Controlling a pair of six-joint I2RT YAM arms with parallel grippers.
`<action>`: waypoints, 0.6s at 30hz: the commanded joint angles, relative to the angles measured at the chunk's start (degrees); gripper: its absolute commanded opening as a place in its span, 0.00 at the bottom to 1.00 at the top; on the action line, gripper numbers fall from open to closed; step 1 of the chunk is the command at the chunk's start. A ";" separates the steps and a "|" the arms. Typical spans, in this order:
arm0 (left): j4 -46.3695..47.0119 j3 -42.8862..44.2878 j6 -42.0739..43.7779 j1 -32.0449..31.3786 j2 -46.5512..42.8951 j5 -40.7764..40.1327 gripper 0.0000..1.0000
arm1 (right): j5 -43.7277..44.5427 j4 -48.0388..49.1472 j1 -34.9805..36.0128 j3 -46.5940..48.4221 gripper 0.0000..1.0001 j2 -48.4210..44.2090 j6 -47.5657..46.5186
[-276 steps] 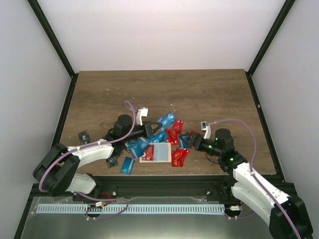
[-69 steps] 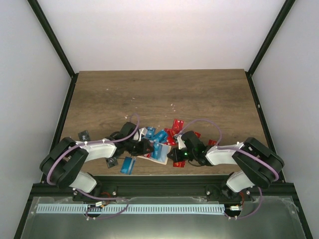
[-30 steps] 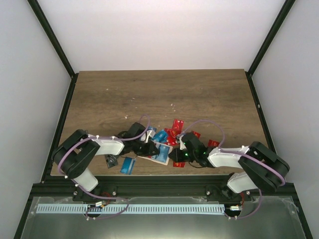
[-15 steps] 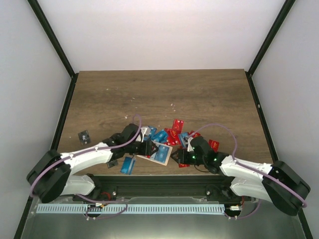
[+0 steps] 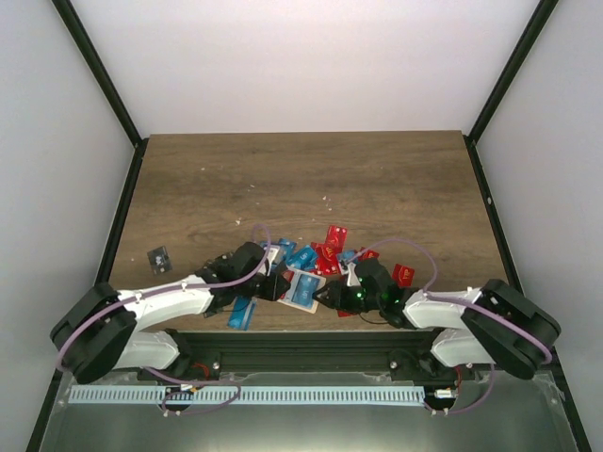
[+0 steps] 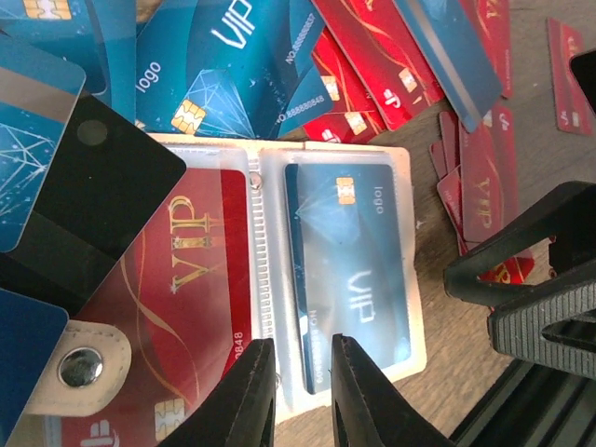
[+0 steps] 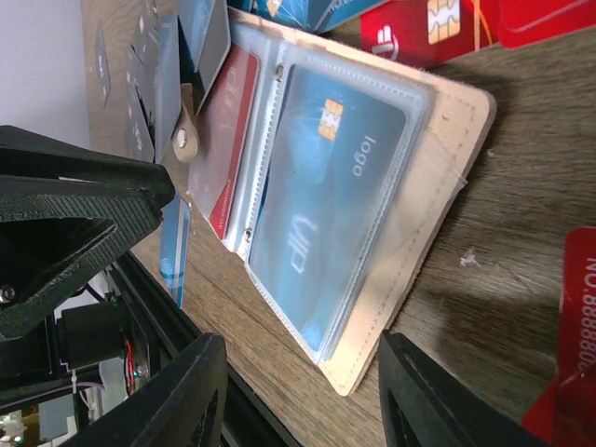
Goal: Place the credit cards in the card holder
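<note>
Card holder point(image 7: 458, 121) lies open near the bench point(image 5: 377, 179) front edge among loose credit cards point(image 5: 320, 254); left end effector point(image 6: 303, 343) narrowly parted, right end effector point(image 7: 300, 349) wide, one at each side of it.

card holder point(image 7: 456, 140) on table point(image 5: 377, 179), credit cards point(image 6: 349, 270) inside (more behind)

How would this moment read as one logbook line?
pale beige folding card holder: open, red card and blue card sleeved | left gripper: narrow gap at its seam | right gripper: open beside it
</note>
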 commanded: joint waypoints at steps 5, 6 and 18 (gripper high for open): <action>3.71 -0.76 2.27 -0.40 4.55 -0.29 0.17 | -2.37 7.56 0.28 2.30 0.43 6.34 1.94; 3.88 -0.76 2.40 -0.40 5.03 -0.21 0.17 | -2.73 7.97 0.28 2.48 0.43 6.85 1.79; 6.97 -0.77 2.34 -1.01 10.89 2.05 0.15 | -3.61 9.85 0.30 3.86 0.41 12.68 1.57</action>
